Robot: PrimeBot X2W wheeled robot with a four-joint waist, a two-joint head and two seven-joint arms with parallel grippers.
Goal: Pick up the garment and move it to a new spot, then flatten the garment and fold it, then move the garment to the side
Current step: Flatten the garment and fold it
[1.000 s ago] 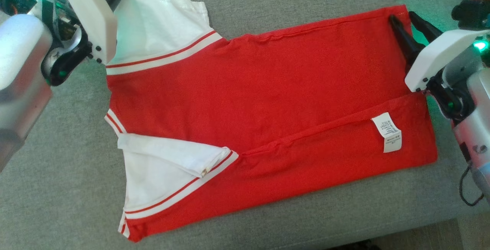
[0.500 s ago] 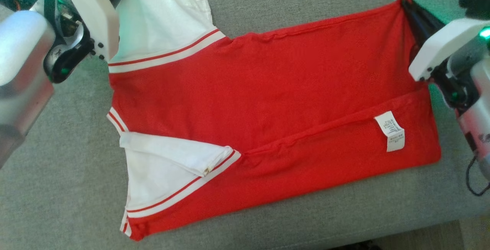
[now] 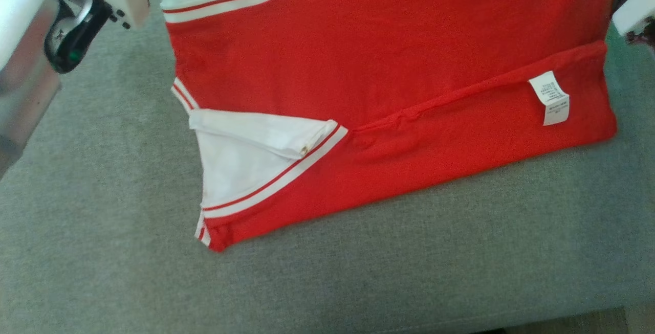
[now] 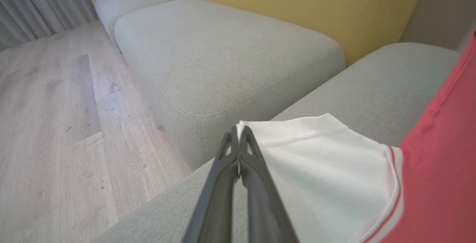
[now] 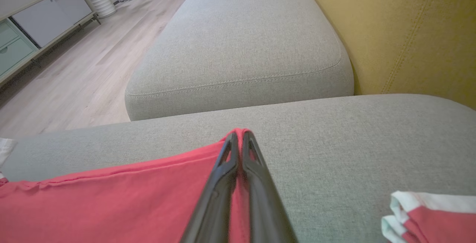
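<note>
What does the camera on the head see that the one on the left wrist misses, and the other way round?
Head view: the white care label and the near white sleeve, folded in over the red cloth. Left wrist view: the left gripper shut on the corner of the far white sleeve, plus a wooden floor, a yellow backrest and a curtain. Both: the red and white garment on the grey cushion.

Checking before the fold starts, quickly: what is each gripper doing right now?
Left gripper: closed on the white sleeve of the red shirt.
Right gripper: closed on the shirt's red hem corner.
</note>
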